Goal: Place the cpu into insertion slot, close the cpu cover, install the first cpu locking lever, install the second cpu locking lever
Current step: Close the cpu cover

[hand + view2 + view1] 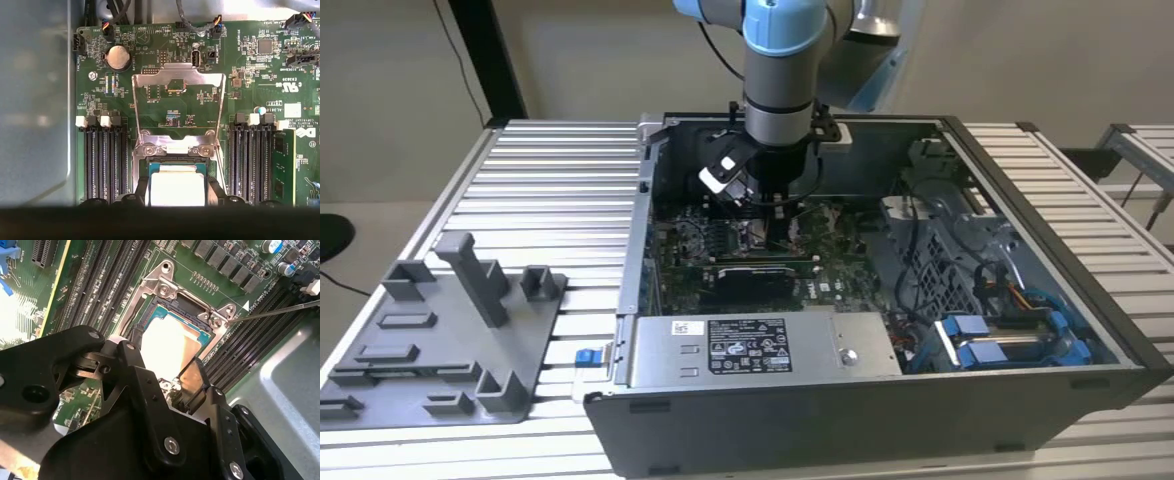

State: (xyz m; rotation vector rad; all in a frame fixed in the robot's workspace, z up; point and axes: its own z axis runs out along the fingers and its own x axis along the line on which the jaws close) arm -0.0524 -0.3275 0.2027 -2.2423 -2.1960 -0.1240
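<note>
The gripper [177, 189] is reaching down into the open computer case [854, 425] and is holding the cpu [165, 342]. The jaws are standing apart just as wide as the chip. The black metal fingers [141, 189] are pressing on two opposite edges of it.

The cpu is sitting flat inside the insertion slot [165, 302]. Its top is a smooth silvery square and it is reflecting the light strongly, with a thin teal border showing around it.

The cpu cover [150, 76] is lying open, folded back from its hinge over the green circuit board [260, 75]. It is a thin frame of shiny metal, and small parts of the board are showing through its window.

Long black memory slots [102, 160] are running on both sides of the socket. In the second wrist view a thin metal lever [280, 310] is sticking out from one corner of the socket.
</note>
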